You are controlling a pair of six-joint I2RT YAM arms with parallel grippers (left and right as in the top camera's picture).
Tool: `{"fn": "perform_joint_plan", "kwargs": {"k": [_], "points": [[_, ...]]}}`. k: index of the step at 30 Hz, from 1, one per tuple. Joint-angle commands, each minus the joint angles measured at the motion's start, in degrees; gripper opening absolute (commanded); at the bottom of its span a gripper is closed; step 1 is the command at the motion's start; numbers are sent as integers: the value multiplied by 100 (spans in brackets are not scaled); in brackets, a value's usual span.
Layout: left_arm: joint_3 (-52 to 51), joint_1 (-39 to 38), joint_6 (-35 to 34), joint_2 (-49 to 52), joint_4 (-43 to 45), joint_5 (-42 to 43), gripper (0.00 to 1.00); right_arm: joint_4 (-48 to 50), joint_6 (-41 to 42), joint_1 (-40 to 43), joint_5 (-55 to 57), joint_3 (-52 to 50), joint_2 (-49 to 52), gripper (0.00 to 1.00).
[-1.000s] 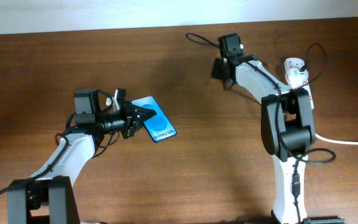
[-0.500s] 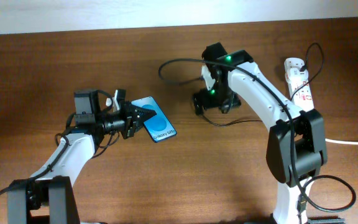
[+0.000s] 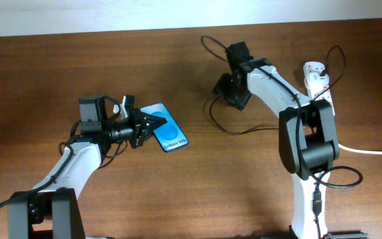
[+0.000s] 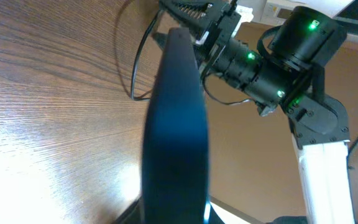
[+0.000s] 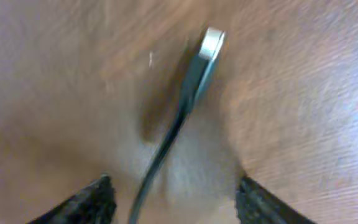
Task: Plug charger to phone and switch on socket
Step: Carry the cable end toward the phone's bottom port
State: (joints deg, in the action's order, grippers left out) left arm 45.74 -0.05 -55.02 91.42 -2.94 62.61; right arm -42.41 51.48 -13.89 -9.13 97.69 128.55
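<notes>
My left gripper [image 3: 152, 123] is shut on the phone [image 3: 165, 127], holding it above the table with its blue screen up. In the left wrist view the phone [image 4: 176, 118] shows edge-on as a dark slab that hides the left gripper [image 4: 176, 214]. The charger [image 3: 219, 125] is a thin black cable looping over the table around my right gripper [image 3: 229, 91]. In the right wrist view its small plug [image 5: 211, 43] lies on the wood. The cable runs back between the fingers of my open right gripper [image 5: 176, 202], touching neither. The white socket [image 3: 318, 81] lies at the far right.
The socket's thick white lead [image 3: 377, 152] runs off the right edge. The right arm [image 4: 272, 68] faces the phone's far end in the left wrist view. The wooden table [image 3: 78, 60] ends at a pale wall along the far side.
The right arm swung out to mid-table, then back toward the far side. Its jaws were spread wider half a second ago than now. The black cable shifted. The left arm and phone stayed still.
</notes>
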Motion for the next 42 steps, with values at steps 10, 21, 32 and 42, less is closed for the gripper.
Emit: {"fn": "perform_joint_plan", "kwargs": {"k": [10,21,32,42], "points": [[63,-17,90,-9,31,214,0,295,501,87,-728,-15,754,38],[63,-17,90,-9,31,212,0,463,501,166,-343,-15,846,33],[63,-17,326,-9,247,608,0,389,-1646,275,-868,101,297,4],[66,-17,22,-9,3209,1974,0,-3899,-6944,302,-4232,-188,-4164,4]]}}
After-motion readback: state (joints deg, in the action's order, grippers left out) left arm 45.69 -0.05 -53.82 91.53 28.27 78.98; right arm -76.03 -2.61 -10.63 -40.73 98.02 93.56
